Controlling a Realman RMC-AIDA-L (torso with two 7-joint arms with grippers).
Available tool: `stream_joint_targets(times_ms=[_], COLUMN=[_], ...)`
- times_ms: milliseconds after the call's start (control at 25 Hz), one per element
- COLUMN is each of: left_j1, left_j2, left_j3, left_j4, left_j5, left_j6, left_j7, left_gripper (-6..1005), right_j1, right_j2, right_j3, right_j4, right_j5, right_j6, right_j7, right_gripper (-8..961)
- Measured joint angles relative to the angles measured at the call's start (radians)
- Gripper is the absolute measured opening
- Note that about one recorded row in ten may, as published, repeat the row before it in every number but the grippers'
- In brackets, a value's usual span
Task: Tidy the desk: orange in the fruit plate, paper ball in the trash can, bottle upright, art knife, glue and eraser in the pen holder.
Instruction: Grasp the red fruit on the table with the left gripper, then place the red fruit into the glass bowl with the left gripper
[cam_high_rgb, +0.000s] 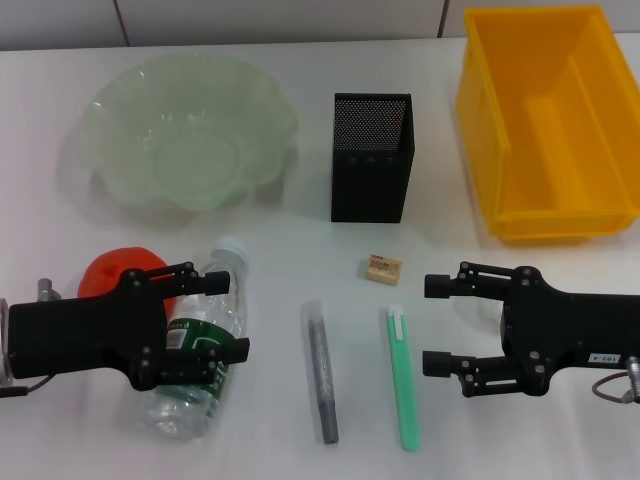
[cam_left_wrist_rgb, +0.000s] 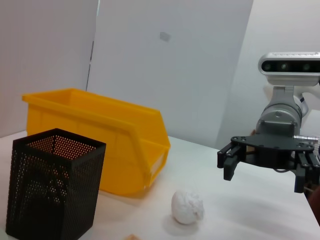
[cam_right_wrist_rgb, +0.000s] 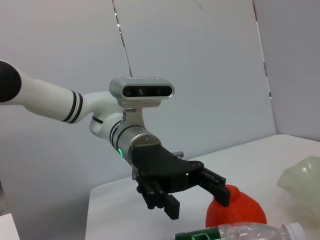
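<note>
Bottle (cam_high_rgb: 200, 340) lies on its side at my left, cap pointing away from the robot's body, long axis crosswise to the open, empty left gripper (cam_high_rgb: 215, 315) poised above it, while the right gripper (cam_high_rgb: 437, 325) hangs spread and empty beside the green art knife (cam_high_rgb: 402, 378).

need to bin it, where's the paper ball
The paper ball shows in the left wrist view, on the table near the yellow bin, below the right gripper.

The head camera looks steeply down on the table (cam_high_rgb: 300, 250) from close above. Each wrist camera sits low, facing sideways across it toward the opposite claw; only the head and left wrist views share the pen holder (cam_high_rgb: 371, 157) area.
</note>
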Motion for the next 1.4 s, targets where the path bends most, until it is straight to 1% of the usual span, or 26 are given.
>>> stream_joint_targets(times_ms=[320, 400, 440, 480, 520, 560, 600, 680, 840, 920, 1000, 1120, 1280, 1400], left_j1=[0.0, 0.002, 0.002, 0.004, 0.022, 0.022, 0.03, 0.055, 0.072, 0.069, 0.063, 0.049, 0.051, 0.061], left_j2=[0.0, 0.0, 0.0, 0.0, 0.0, 0.0, 0.001, 0.005, 0.011, 0.009, 0.007, 0.006, 0.003, -0.006], left_j3=[-0.007, -0.038, -0.038, -0.064, -0.16, -0.16, -0.192, -0.277, -0.295, -0.29, -0.289, -0.292, -0.298, -0.327], left_j4=[0.001, 0.002, 0.002, 0.003, 0.002, 0.002, 0.001, -0.01, -0.049, -0.065, -0.066, -0.064, -0.045, 0.004], left_j5=[-0.005, -0.006, -0.006, -0.006, -0.003, -0.003, -0.002, 0.002, 0.032, 0.068, 0.093, 0.143, 0.14, 0.114], left_j6=[-0.003, -0.005, -0.005, -0.007, -0.026, -0.026, -0.034, -0.091, -0.189, -0.242, -0.254, -0.263, -0.253, -0.201], left_j7=[0.002, 0.012, 0.012, 0.021, 0.049, 0.049, 0.053, 0.056, 0.059, 0.061, 0.058, 0.043, 0.04, 0.038], left_gripper=[813, 812, 812, 812, 812, 812, 812, 812, 812, 813, 813, 695, 520, 374], right_j1=[0.0, 0.0, 0.0, 0.0, 0.0, 0.0, 0.0, 0.0, 0.0, 0.0, 0.0, 0.0, 0.0, -0.001], right_j2=[0.0, 0.0, 0.0, 0.0, 0.0, 0.0, 0.0, 0.001, 0.001, 0.002, 0.002, 0.002, 0.002, 0.002], right_j3=[0.001, 0.0, 0.0, 0.0, 0.001, 0.001, 0.001, 0.001, 0.001, -0.001, -0.001, 0.0, 0.001, 0.001], right_j4=[0.003, 0.004, 0.005, 0.005, 0.005, 0.005, 0.006, 0.006, 0.006, 0.006, 0.006, 0.006, 0.006, 0.006], right_j5=[0.0, 0.0, 0.0, 0.0, 0.001, 0.001, 0.001, 0.001, 0.001, 0.002, 0.002, 0.002, 0.002, 0.002], right_j6=[0.015, 0.015, 0.016, 0.017, 0.018, 0.018, 0.018, 0.018, 0.018, 0.019, 0.019, 0.018, 0.018, 0.016], right_j7=[0.0, 0.0, 0.0, 0.0, 0.0, 0.0, 0.0, 0.0, 0.0, 0.0, 0.0, 0.0, 0.0, 0.0], right_gripper=[821, 821, 821, 821, 821, 821, 821, 821, 820, 820, 820, 820, 819, 819])
